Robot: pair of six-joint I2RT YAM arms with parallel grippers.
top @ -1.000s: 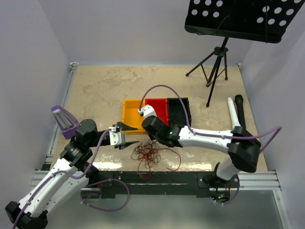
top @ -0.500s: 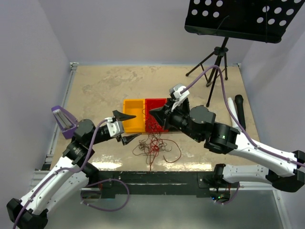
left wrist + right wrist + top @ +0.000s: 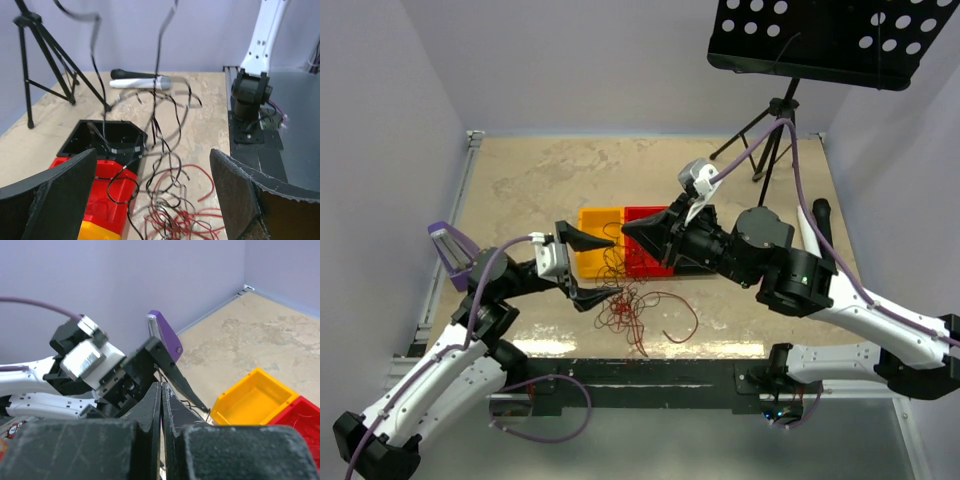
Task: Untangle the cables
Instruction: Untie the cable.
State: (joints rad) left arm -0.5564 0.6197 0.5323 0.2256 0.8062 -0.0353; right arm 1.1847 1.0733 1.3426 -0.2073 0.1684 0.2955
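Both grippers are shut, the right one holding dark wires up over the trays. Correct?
Not quite: the left gripper is open, its fingers wide apart in the left wrist view. The right gripper is shut, holding dark wires up over the trays.

We see the cables (image 3: 625, 305), a red and dark snarl, lying on the surface (image 3: 520, 180) close to its near edge, just in front of an orange bin (image 3: 595, 218) and a red bin (image 3: 638, 263). Our left fingers (image 3: 582, 237) stand spread wide at the snarl's left side. Our right fingers (image 3: 645, 228) are pressed together over the red bin, with dark strands running up to their tip. A music stand (image 3: 825, 40) stands far right.
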